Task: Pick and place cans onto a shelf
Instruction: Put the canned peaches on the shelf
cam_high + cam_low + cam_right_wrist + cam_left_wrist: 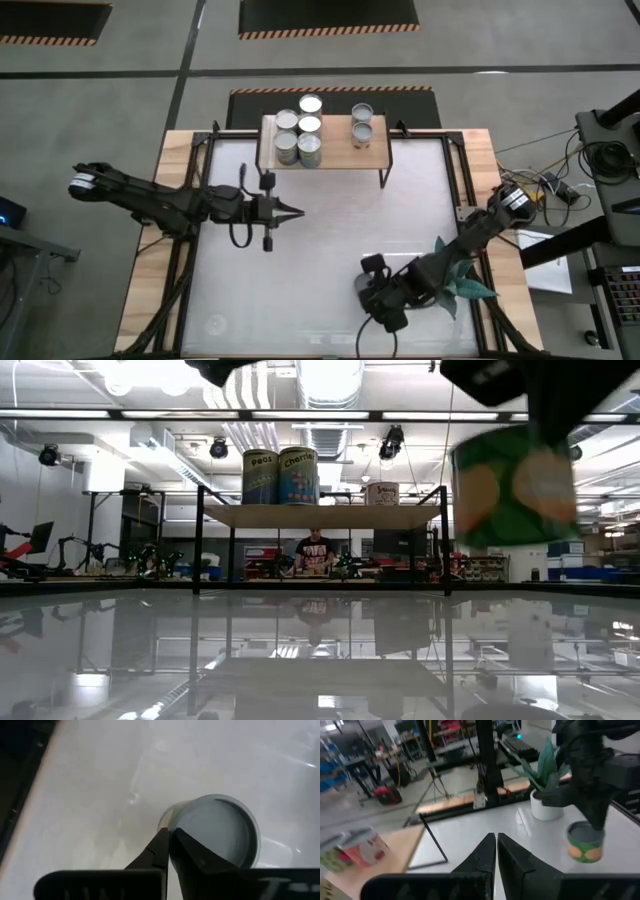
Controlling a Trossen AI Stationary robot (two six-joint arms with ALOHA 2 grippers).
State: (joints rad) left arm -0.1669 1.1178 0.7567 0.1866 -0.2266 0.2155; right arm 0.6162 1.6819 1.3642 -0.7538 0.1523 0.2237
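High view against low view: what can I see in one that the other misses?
Only the high view: both arms whole, the left claw shut over the middle of the table, the right claw near its front edge, a plant beside it. Only the low view: the green can hanging clear of the table under the right claw, printed labels, a person behind the shelf. Both: the shelf carrying cans.
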